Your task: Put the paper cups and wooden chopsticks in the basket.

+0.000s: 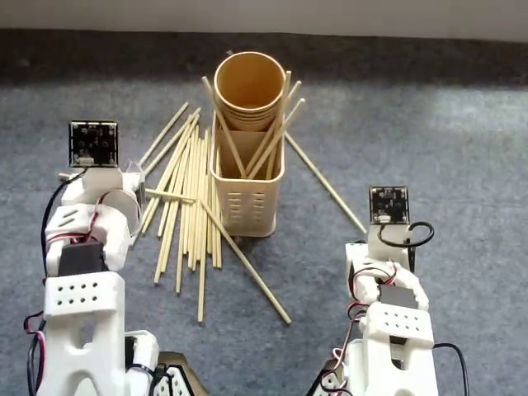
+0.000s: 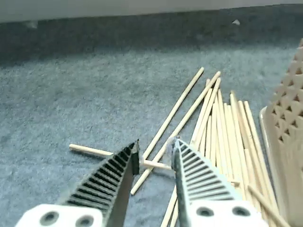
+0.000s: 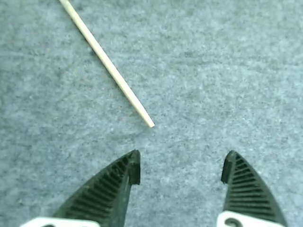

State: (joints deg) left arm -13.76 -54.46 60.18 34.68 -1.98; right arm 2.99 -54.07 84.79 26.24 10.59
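Observation:
A cream perforated basket (image 1: 247,198) stands mid-carpet, holding stacked paper cups (image 1: 249,82) and several upright wooden chopsticks (image 1: 276,136). A pile of loose chopsticks (image 1: 188,198) lies on the carpet to its left. My left gripper (image 2: 156,151) hovers at that pile's left edge, open by a narrow gap. One chopstick (image 2: 94,151) lies crosswise under its fingertips. My right gripper (image 3: 182,168) is wide open over bare carpet, close to the end of a single chopstick (image 3: 109,66) that lies right of the basket (image 1: 326,183).
Another chopstick (image 1: 247,264) runs diagonally from the basket's front towards the near edge. Grey carpet (image 1: 445,148) covers the whole surface. The basket's latticed wall (image 2: 289,123) stands close beside the pile in the left wrist view.

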